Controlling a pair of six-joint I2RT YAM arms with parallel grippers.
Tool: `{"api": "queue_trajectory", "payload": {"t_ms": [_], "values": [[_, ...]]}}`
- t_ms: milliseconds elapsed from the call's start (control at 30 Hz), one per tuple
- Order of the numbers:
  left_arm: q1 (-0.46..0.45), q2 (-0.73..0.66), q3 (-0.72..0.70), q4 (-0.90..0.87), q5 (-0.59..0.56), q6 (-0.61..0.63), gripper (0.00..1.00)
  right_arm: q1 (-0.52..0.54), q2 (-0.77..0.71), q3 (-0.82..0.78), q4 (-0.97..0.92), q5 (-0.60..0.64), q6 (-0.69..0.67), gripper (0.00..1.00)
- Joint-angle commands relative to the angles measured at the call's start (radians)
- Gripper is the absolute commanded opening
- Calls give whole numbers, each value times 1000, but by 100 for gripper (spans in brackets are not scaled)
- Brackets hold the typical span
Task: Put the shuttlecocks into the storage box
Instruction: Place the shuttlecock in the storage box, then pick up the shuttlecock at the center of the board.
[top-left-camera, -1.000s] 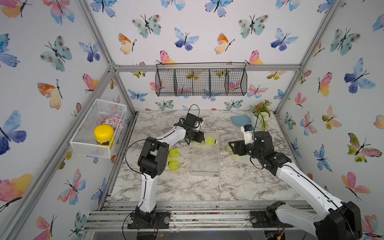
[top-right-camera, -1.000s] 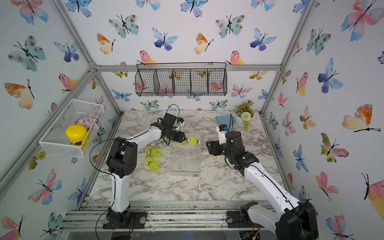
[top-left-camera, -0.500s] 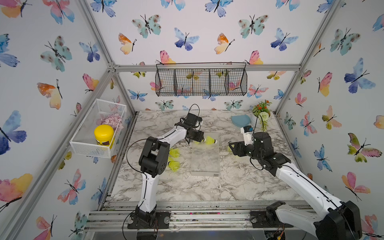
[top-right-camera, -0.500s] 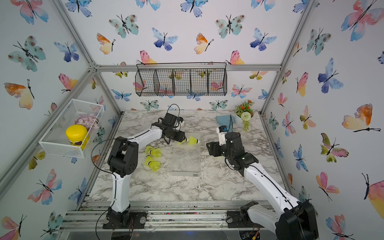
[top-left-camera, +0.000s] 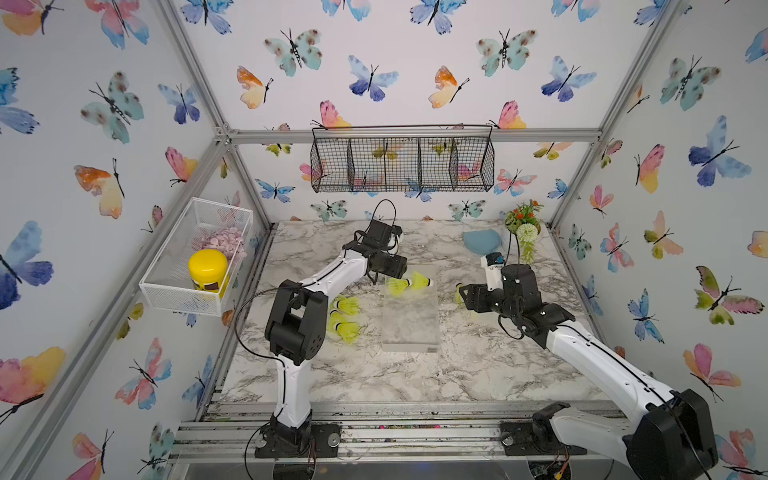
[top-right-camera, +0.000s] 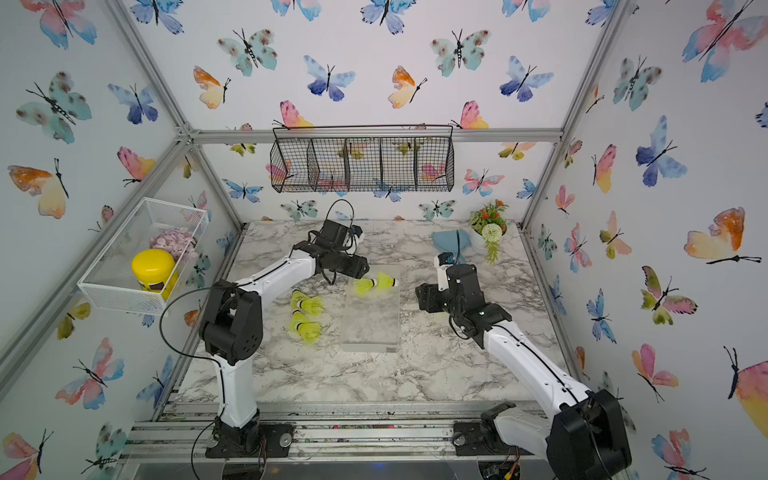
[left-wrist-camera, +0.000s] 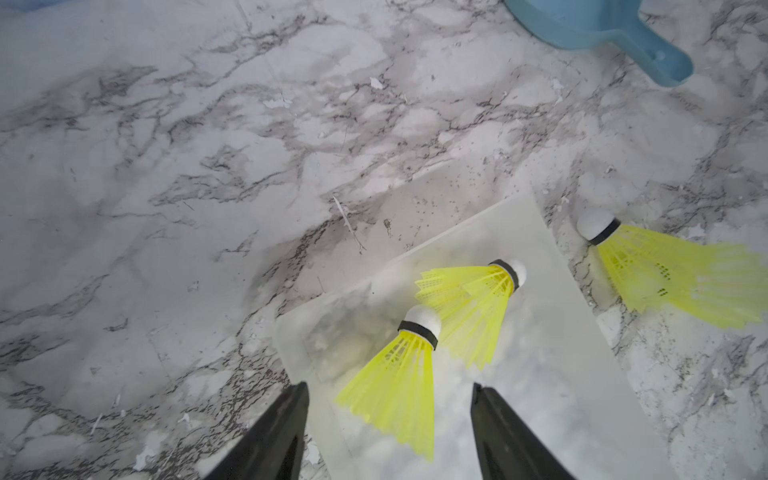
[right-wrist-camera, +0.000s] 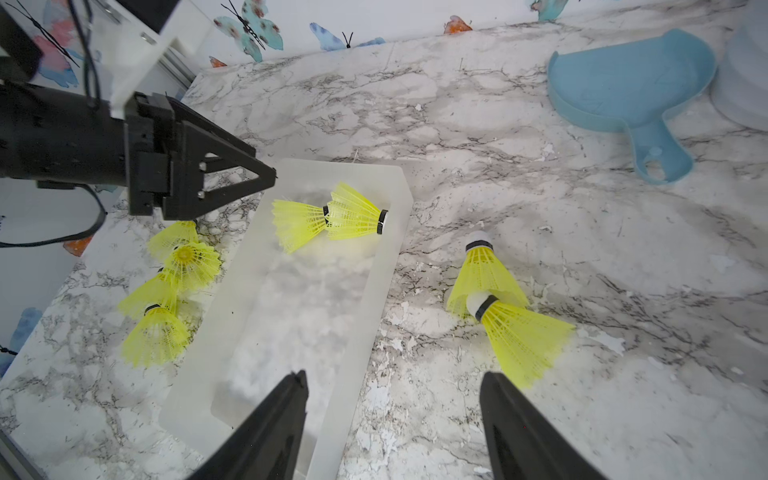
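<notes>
Left gripper (left-wrist-camera: 390, 385) is hovering with its jaws standing wide and gripping nothing, its fingers (left-wrist-camera: 286, 419) flanking but not touching the skirt of one of two shuttlecocks in the box (left-wrist-camera: 473, 299). These are lying nested, tip into skirt, at the far end of the storage box (top-left-camera: 409, 328), which is sitting lengthwise, near to far, in the middle of the marble table (top-left-camera: 374, 374). In both top views the left arm (top-left-camera: 332, 274) is rising from its near-left base, bending at a raised elbow and reaching far and rightward, so the gripper is pointing across the box's far left rim. Right gripper (right-wrist-camera: 392, 374) is likewise gaping and holding nothing; its arm (top-left-camera: 590, 353) is stretching from the near right toward the box's right side. Two shuttlecocks on the right (right-wrist-camera: 523, 336) are lying on the table just beside the box, and four more shuttlecocks on the left (top-left-camera: 345, 316) are resting in nested pairs.
</notes>
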Motion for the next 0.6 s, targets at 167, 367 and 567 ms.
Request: {"api": "queue_trajectory", "payload": {"t_ms": [167, 367, 567], "values": [[-3, -210, -100, -18, -66, -43, 68, -11, 36, 15, -10, 36, -11, 73], [0, -344, -201, -2, -23, -69, 69, -20, 60, 16, -7, 35, -20, 73], [9, -466, -310, 7, 4, -120, 69, -49, 98, 22, -9, 17, -24, 73]]}}
